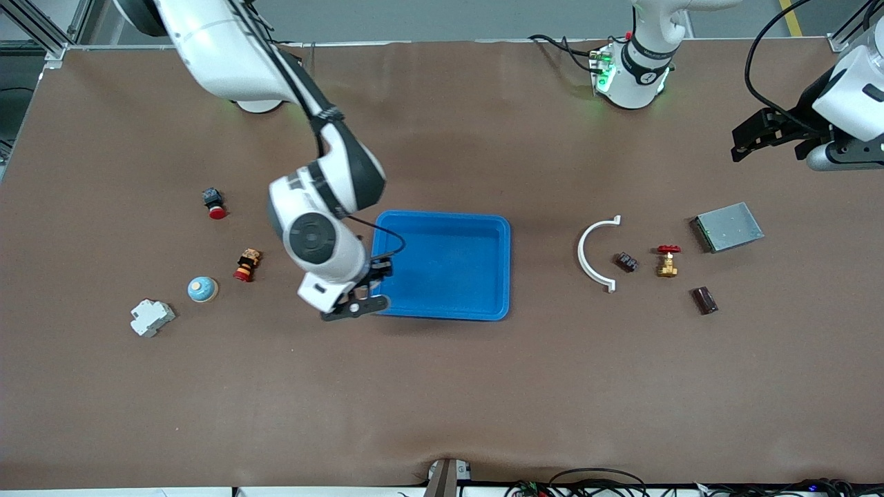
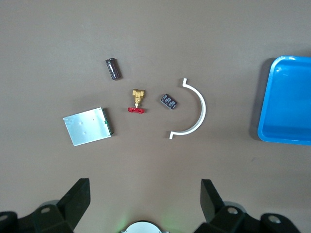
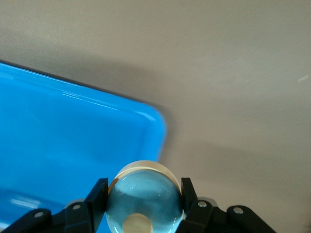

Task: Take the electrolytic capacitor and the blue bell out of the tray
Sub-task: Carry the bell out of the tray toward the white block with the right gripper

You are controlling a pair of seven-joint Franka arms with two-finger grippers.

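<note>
Brown table point(image 1: 442, 386), blue tray point(image 1: 442, 310), capacitor point(image 1: 704, 300) (probably), bell point(image 1: 202, 289)

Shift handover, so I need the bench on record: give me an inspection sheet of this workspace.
Surface: brown table; blue tray mid-table, looks empty.
Job's things: bell held in the right gripper; capacitor lying toward the left arm's end.
Clutter: second bell, breaker, red button, red-and-yellow switch, white bracket, relay, valve, metal box.
Grippers: right gripper shut on bell over the tray's corner; left gripper open, waiting over the table.
Cables: black cables at the front edge.
Surroundings: aluminium frame.
</note>
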